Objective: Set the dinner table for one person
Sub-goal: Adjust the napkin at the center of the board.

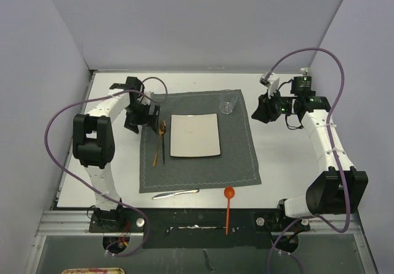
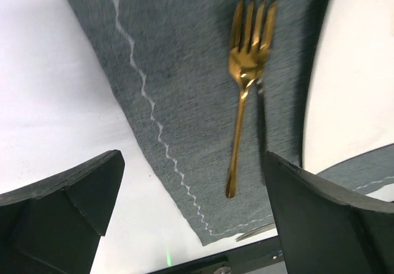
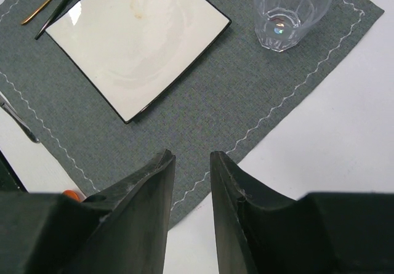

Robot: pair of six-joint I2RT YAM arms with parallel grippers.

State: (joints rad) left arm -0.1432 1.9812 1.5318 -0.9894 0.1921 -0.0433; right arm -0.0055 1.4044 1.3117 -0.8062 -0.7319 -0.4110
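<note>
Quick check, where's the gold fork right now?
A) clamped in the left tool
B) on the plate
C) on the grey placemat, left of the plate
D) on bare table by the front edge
C: the gold fork lies flat on the grey placemat, beside the left edge of the plate. The left tool hangs over it with its jaws wide apart and nothing in them.

The left gripper (image 1: 148,119) is being held at ten o'clock, jaws wide apart; the right gripper (image 1: 263,109) is being held at two o'clock, jaws narrowly apart, nothing being gripped.
</note>
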